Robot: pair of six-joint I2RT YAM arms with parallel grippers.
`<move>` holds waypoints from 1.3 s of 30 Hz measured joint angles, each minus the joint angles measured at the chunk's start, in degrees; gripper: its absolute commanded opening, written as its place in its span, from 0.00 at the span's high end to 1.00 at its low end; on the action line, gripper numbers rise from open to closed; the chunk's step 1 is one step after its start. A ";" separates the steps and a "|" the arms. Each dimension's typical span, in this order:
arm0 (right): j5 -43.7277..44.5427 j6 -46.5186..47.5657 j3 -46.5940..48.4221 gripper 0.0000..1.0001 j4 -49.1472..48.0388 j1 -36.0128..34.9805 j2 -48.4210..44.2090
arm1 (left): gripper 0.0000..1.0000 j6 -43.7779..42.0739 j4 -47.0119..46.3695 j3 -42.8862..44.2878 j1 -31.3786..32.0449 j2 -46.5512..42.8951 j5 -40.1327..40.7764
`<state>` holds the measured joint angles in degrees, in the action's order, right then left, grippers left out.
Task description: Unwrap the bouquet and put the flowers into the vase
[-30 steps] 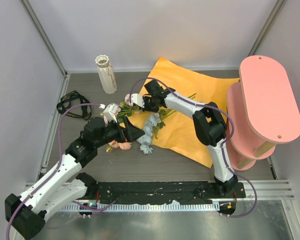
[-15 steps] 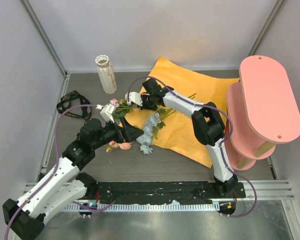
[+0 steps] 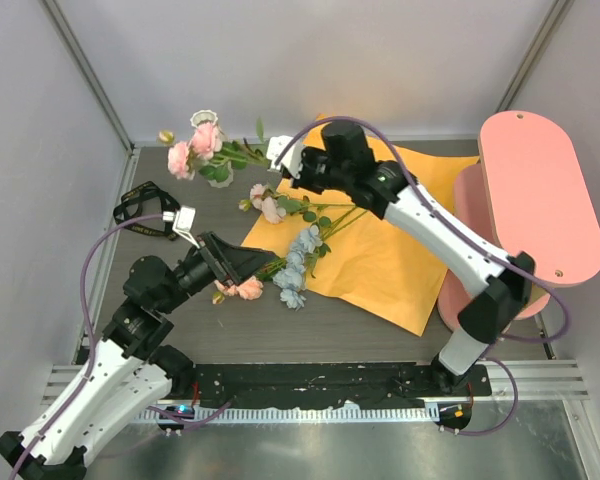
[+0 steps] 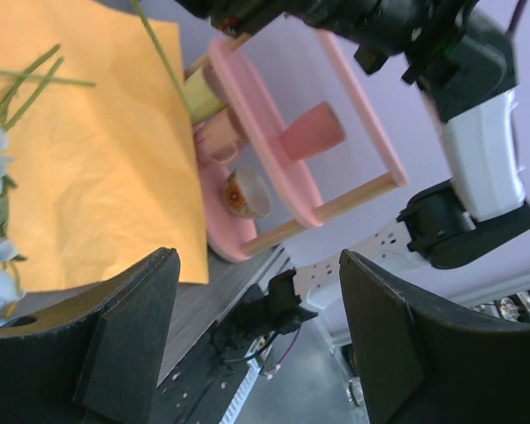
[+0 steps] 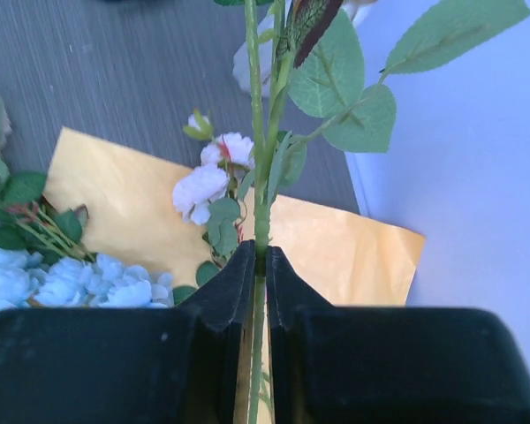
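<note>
My right gripper [image 3: 278,160] is shut on the green stem [image 5: 262,208] of a flower whose pink blooms [image 3: 194,150] hang in front of the cream vase [image 3: 204,117] at the back left. The blooms hide most of the vase. The other flowers lie across the left edge of the orange paper [image 3: 380,255]: a pale blue cluster [image 3: 296,265], a peach bloom [image 3: 246,290] and a pale pink bloom [image 3: 271,208]. Just left of the blue cluster, my left gripper [image 3: 252,262] stands open with nothing between its fingers [image 4: 132,340].
The black ribbon [image 3: 145,210] lies loose on the table at the left. A pink oval shelf stand [image 3: 535,195] with cups on its lower levels fills the right side. Grey walls close in the table at the back and sides.
My right arm has lifted a pink-bloomed stem off the pile and raised it almost straight up. The left gripper has drawn slightly left and its jaws have narrowed a little.
</note>
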<state>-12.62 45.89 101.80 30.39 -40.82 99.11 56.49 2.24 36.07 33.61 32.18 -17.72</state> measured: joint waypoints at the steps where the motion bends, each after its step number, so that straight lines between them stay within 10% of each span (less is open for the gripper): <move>1: -0.13 -3.06 -2.80 0.99 -2.49 0.00 -3.98 | 0.23 0.63 -1.49 0.00 0.00 -0.24 0.02; 6: -2.34 -16.20 -12.94 0.99 -11.06 0.00 -14.08 | 0.18 2.71 -8.74 0.09 0.00 1.55 0.61; 16: -12.17 -36.85 -25.62 0.99 -25.03 -0.22 -22.88 | 0.46 1.79 -15.23 9.35 -0.15 16.37 1.05; 39: -17.53 -41.81 -26.64 0.99 -27.74 -0.48 -24.63 | 0.69 -12.20 -12.31 17.94 -0.15 22.32 3.82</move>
<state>-30.15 4.08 75.16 2.66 -41.30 74.48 44.29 -10.07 54.02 33.45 54.50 -13.89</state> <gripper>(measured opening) 0.123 0.324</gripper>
